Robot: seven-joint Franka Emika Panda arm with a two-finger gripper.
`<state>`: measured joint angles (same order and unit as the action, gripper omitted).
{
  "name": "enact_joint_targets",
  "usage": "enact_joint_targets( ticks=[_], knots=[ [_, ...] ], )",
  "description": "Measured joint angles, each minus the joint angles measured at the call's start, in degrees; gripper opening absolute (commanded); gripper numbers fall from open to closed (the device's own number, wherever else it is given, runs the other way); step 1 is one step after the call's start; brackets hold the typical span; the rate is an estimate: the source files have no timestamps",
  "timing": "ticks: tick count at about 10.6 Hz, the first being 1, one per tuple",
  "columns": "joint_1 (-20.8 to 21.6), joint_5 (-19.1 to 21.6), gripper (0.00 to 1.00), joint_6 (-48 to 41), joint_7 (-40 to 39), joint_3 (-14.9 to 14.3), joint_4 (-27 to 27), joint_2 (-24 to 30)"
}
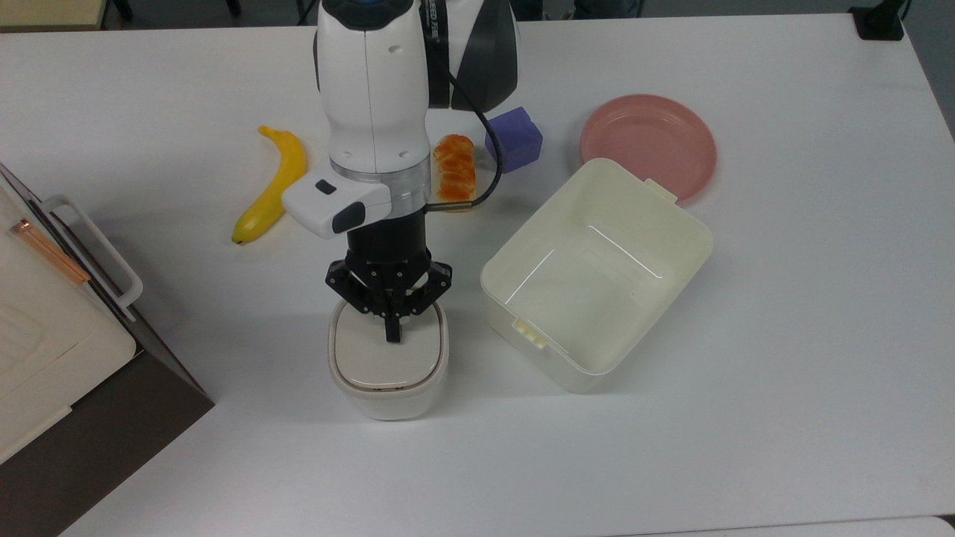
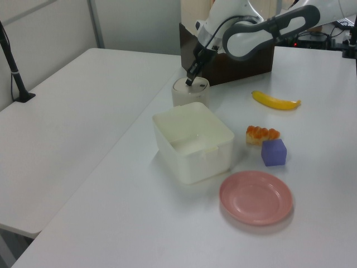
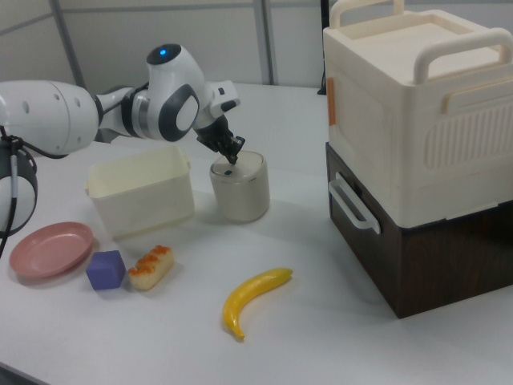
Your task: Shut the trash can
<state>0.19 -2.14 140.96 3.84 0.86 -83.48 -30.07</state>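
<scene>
The trash can [image 1: 388, 363] is a small white rounded bin standing near the table's front in the top view, with its beige lid [image 1: 382, 356] lying flat on the rim. My gripper [image 1: 391, 334] is shut, with its tips together and resting on the far part of the lid. In the left view the trash can [image 2: 189, 92] stands behind the cream tub, and the gripper [image 2: 188, 82] touches its top. The right view shows the trash can [image 3: 240, 189] beside the tub, with the gripper [image 3: 231, 157] on the lid.
A lidless cream tub [image 1: 675, 257] stands at the top view's right of the bin. Behind it lie a pink plate [image 1: 647, 142], a purple cube [image 1: 515, 139], a bread piece [image 1: 455, 173] and a banana [image 1: 272, 186]. A white-and-brown appliance [image 1: 45, 328] with a handle stands at the top view's left edge.
</scene>
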Motion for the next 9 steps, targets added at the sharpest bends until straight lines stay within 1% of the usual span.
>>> enact_joint_targets(
  ticks=[1, 2, 3, 5, 7, 9],
  knots=[
    [-0.17, 0.00, 0.60, -4.09, 0.00, -0.12, 0.23, 1.52],
    [-0.38, 0.00, 0.97, -9.70, 0.00, -0.22, 0.41, 4.04],
    [-0.56, 0.00, 1.00, -16.78, 0.00, -0.22, 0.48, 7.20],
    [-0.56, 0.00, 1.00, -30.28, 0.00, -0.22, 0.29, 13.49],
    [-0.33, 0.00, 1.00, -39.04, -0.01, -0.21, -0.58, 18.23],
    [0.20, 0.00, 1.00, -45.04, 0.00, -0.18, -1.37, 20.56]
  ],
)
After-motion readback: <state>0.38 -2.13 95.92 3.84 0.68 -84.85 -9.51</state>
